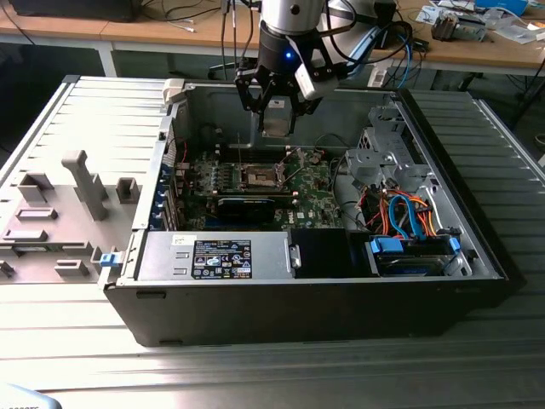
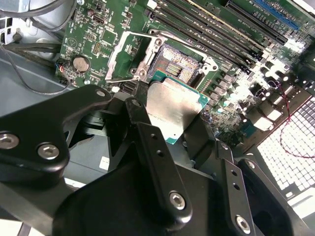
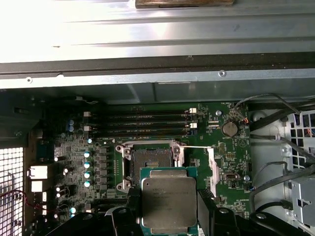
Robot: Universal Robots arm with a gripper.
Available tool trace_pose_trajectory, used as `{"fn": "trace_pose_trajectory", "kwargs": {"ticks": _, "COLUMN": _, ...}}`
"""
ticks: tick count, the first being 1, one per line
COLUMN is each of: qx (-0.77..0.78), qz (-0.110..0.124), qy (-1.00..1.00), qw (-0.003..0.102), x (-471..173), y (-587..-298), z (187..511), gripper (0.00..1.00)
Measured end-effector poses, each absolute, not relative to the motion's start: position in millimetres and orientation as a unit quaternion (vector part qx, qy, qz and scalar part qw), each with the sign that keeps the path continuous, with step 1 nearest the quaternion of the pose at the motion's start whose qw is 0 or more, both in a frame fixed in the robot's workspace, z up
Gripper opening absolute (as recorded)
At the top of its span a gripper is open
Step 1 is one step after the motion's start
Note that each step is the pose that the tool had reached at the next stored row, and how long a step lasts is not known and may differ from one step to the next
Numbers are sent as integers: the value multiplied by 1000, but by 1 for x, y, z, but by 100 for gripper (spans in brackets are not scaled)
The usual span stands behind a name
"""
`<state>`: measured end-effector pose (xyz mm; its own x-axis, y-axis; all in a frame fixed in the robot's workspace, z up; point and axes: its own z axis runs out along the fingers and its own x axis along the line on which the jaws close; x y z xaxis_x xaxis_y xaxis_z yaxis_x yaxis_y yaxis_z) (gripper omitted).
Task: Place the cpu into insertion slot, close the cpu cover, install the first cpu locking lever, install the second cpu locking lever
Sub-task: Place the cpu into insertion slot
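My gripper [image 1: 278, 126] hangs inside the open computer case, above the green motherboard [image 1: 315, 192]. It is shut on the cpu [image 2: 172, 105], a flat silver-tan chip with a green edge, pinched by its two sides between the black fingers [image 2: 147, 142]. In the first wrist view the cpu [image 3: 169, 201] sits just short of the insertion slot [image 3: 150, 160], which lies bare with its dark centre showing. From the second wrist view the insertion slot [image 2: 183, 61] is partly behind the chip. The cpu cover [image 2: 129, 53] stands flipped open beside the slot.
The case walls [image 1: 183, 111] ring the board. A power supply box [image 1: 221, 256] lies along the near side and a drive cage with blue and orange cables [image 1: 409, 221] is on the exterior view's right. Long memory slots [image 3: 147, 123] run beside the socket. Grey fixtures [image 1: 81, 183] stand outside.
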<state>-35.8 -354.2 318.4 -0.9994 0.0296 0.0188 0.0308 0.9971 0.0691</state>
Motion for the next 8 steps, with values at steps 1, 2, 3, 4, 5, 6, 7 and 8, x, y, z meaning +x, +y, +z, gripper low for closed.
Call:
{"fn": "trace_pose_trajectory", "kwargs": {"ticks": 1, "qx": -15, "qz": -35, "qy": -999, "qw": 9, "x": -36, "y": -354, "z": 318, "gripper": 54}}
{"fn": "trace_pose_trajectory", "kwargs": {"ticks": 2, "qx": -15, "qz": -35, "qy": -999, "qw": 9, "x": -36, "y": -354, "z": 318, "gripper": 54}}
{"fn": "trace_pose_trajectory", "kwargs": {"ticks": 3, "qx": -15, "qz": -35, "qy": -999, "qw": 9, "x": -36, "y": -354, "z": 318, "gripper": 54}}
{"fn": "trace_pose_trajectory", "kwargs": {"ticks": 4, "qx": -16, "qz": -35, "qy": -999, "qw": 9, "x": -36, "y": -354, "z": 318, "gripper": 54}}
{"fn": "trace_pose_trajectory", "kwargs": {"ticks": 5, "qx": -16, "qz": -35, "qy": -999, "qw": 9, "x": -36, "y": -354, "z": 318, "gripper": 54}}
{"fn": "trace_pose_trajectory", "kwargs": {"ticks": 6, "qx": -16, "qz": -35, "qy": -999, "qw": 9, "x": -36, "y": -354, "z": 318, "gripper": 54}}
{"fn": "trace_pose_trajectory", "kwargs": {"ticks": 7, "qx": -17, "qz": -35, "qy": -999, "qw": 9, "x": -36, "y": -354, "z": 318, "gripper": 54}}
{"fn": "trace_pose_trajectory", "kwargs": {"ticks": 8, "qx": -19, "qz": -35, "qy": -999, "qw": 9, "x": -36, "y": -354, "z": 317, "gripper": 54}}
